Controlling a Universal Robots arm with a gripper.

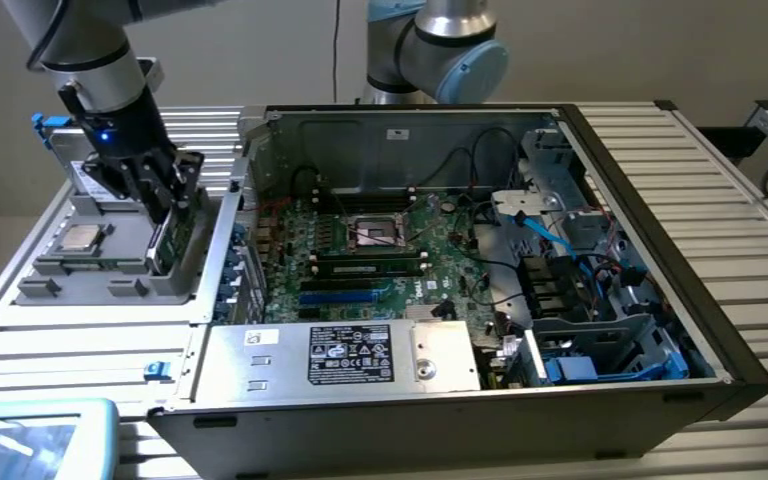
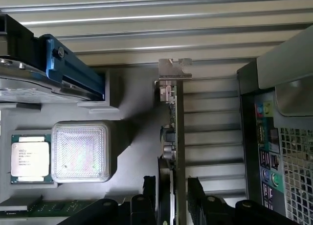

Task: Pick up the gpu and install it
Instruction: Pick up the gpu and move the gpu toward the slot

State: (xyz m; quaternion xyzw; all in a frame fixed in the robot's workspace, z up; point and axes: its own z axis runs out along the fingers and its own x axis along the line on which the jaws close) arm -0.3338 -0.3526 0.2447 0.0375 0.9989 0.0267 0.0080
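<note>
straddles the gpu (image 1: 167, 250) with the gripper (image 1: 171, 210) part open, one finger (image 2: 149, 200) on either face of the card, touching neither as far as the wrist view tells. pinches nothing.

finds the gpu upright on its long edge in a slot of the grey holder (image 1: 104, 275), outside the case (image 1: 651, 340), just beside the case's wall on the exterior view's left. not yet in the case, well apart from the motherboard (image 1: 357, 245) on the case's floor.

in the wrist view, card edge-on: black cooler (image 2: 165, 173) on the face away from the case, silver bracket (image 2: 174, 71) at the end well clear of the fingers.

also in the holder, farther from the case than the gpu: a cpu (image 2: 30, 159) lying flat.

hangs the arm (image 1: 91, 50) over the holder from above, last link close to upright with a slight lean, fingers pointing down onto the card's top edge. shows a small blue light (image 1: 101, 128) just above the gripper. bends back through a blue-capped joint (image 1: 444, 50) behind the case's far wall.
</note>
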